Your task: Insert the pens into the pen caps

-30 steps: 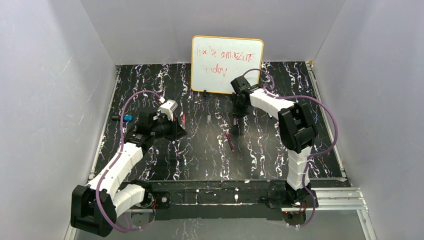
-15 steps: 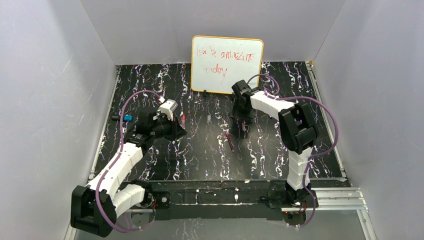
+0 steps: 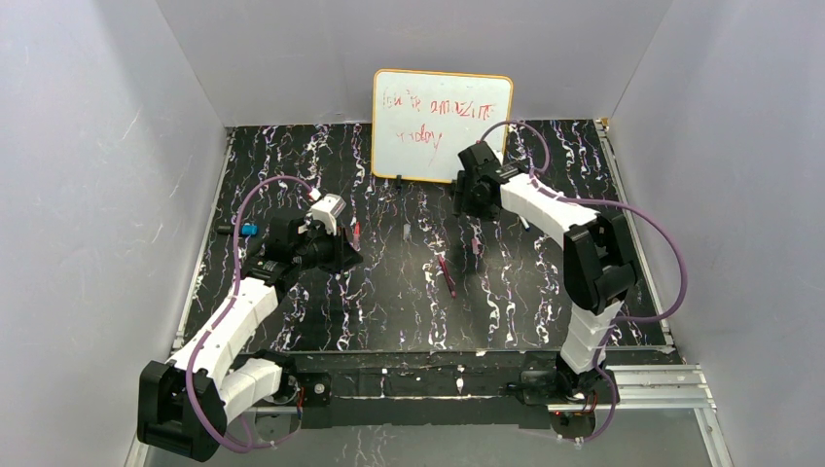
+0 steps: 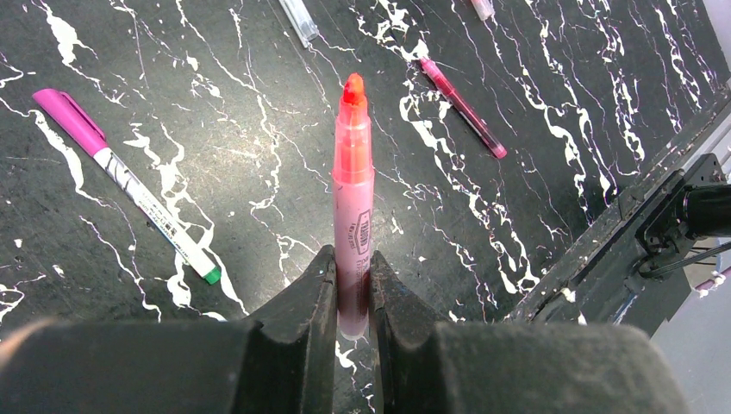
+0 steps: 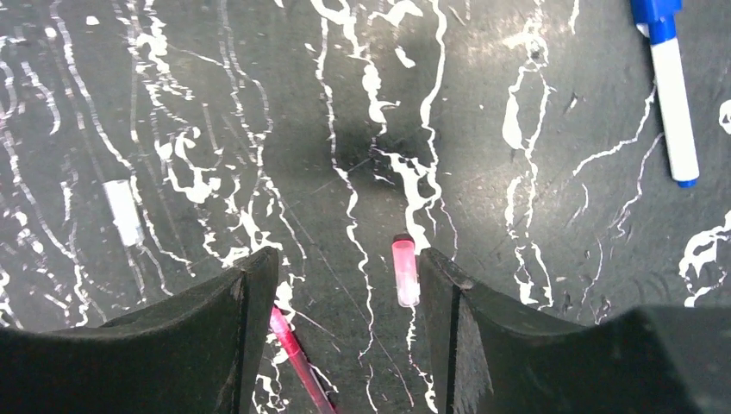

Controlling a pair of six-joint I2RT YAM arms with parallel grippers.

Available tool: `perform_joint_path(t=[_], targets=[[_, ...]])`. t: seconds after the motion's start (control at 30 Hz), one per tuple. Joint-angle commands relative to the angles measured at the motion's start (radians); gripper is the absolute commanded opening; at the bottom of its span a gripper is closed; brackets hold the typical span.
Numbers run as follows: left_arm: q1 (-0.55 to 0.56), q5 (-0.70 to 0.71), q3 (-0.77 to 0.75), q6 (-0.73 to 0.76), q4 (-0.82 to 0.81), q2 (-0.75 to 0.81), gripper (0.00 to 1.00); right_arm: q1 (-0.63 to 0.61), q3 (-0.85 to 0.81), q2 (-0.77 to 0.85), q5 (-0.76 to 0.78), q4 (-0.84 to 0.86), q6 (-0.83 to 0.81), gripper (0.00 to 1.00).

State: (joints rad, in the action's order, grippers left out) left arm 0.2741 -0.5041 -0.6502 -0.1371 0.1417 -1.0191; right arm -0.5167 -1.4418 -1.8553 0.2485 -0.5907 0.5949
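My left gripper (image 4: 352,263) is shut on the lower body of a pink pen (image 4: 353,190), which is uncapped with an orange-red tip pointing away above the table; it also shows in the top view (image 3: 357,232). My right gripper (image 5: 349,269) hangs open over the table near the whiteboard. A short pink pen cap (image 5: 404,272) lies flat on the table below it, just inside the right finger; the top view shows this cap (image 3: 476,243) too. A slim pink pen (image 5: 295,355) lies under the left finger.
A whiteboard (image 3: 441,125) stands at the back. A white pen with a magenta cap and green end (image 4: 129,185) and a slim pink pen (image 4: 463,108) lie near the left gripper. A pale cap (image 5: 125,211) and a blue-and-white pen (image 5: 673,99) lie near the right.
My right gripper opened, left the pink cap lying on the table, and rose back toward the whiteboard. The left arm and its pen stayed still.
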Motion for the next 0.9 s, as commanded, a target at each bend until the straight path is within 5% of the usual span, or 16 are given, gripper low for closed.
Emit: perform_joint_path(t=[0.0,0.13,0.43,0.63,0.87], targets=[[-0.001,0.002,-0.037,0.014,0.019,0.014,0.0,0.003,0.004,0.06,-0.108,0.076,-0.135,0.69],[-0.001,0.005,-0.037,0.016,0.019,0.014,0.0,-0.006,0.013,0.079,-0.323,0.189,-0.247,0.69],[-0.001,0.008,-0.037,0.017,0.019,0.011,0.0,-0.025,-0.209,-0.066,-0.329,0.098,-0.239,0.67],[-0.001,0.015,-0.037,0.017,0.026,0.016,0.0,-0.043,-0.29,-0.134,-0.23,0.011,-0.215,0.66],[-0.001,0.009,-0.039,0.02,0.025,0.008,0.0,-0.02,-0.159,0.001,-0.061,-0.119,-0.244,0.65]])
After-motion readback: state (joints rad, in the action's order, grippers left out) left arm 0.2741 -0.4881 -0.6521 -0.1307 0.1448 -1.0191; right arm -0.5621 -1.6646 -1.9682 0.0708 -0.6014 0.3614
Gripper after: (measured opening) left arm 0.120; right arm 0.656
